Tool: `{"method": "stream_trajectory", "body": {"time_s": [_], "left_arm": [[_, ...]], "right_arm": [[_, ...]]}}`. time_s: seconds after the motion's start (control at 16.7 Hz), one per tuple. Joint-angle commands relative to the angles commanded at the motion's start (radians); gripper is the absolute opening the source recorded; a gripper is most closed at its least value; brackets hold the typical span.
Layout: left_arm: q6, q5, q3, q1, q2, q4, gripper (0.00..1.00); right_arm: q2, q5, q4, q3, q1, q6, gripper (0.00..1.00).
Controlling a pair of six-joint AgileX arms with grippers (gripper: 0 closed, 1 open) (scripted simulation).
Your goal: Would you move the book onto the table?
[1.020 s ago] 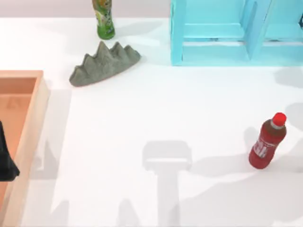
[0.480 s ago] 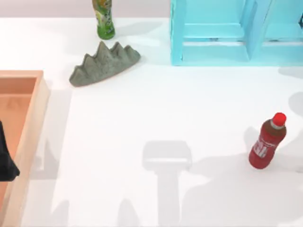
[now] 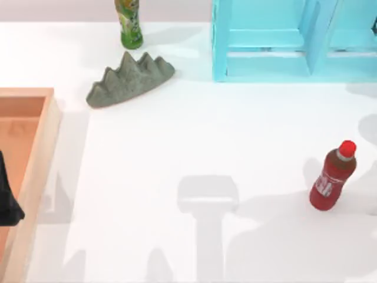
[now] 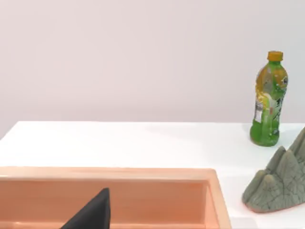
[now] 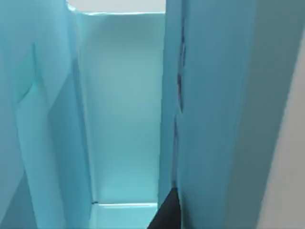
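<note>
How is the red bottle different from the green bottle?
The red bottle has a red cap, while the green bottle has an orange one. The red bottle stands near the table's right side, away from other things; the green bottle stands at the far edge, just behind the grey rock-shaped piece. Both stand upright with their caps on.

The flat white table (image 3: 177, 147) looks smooth and matt. On it, the orange-brown wooden tray (image 3: 35, 171) shows faint grain, the grey ridged stone-like block (image 3: 126, 79) looks rough, and the red plastic bottle (image 3: 331, 177) and green plastic bottle (image 4: 268, 100) are glossy. The cyan shelf unit (image 3: 283, 41) seems smoothly painted.
</note>
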Motion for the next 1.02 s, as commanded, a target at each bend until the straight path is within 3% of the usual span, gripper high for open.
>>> {"method": "stream_trajectory", "body": {"time_s": [0.3,1.02], "left_arm": [[0.000,0.000,0.000,0.000,0.000,0.000,1.00],[0.000,0.000,0.000,0.000,0.000,0.000,1.00]], "right_arm": [[0.000,0.000,0.000,0.000,0.000,0.000,0.02],[-0.038,0.000,-0.028,-0.023,-0.011,-0.003,0.00]]}}
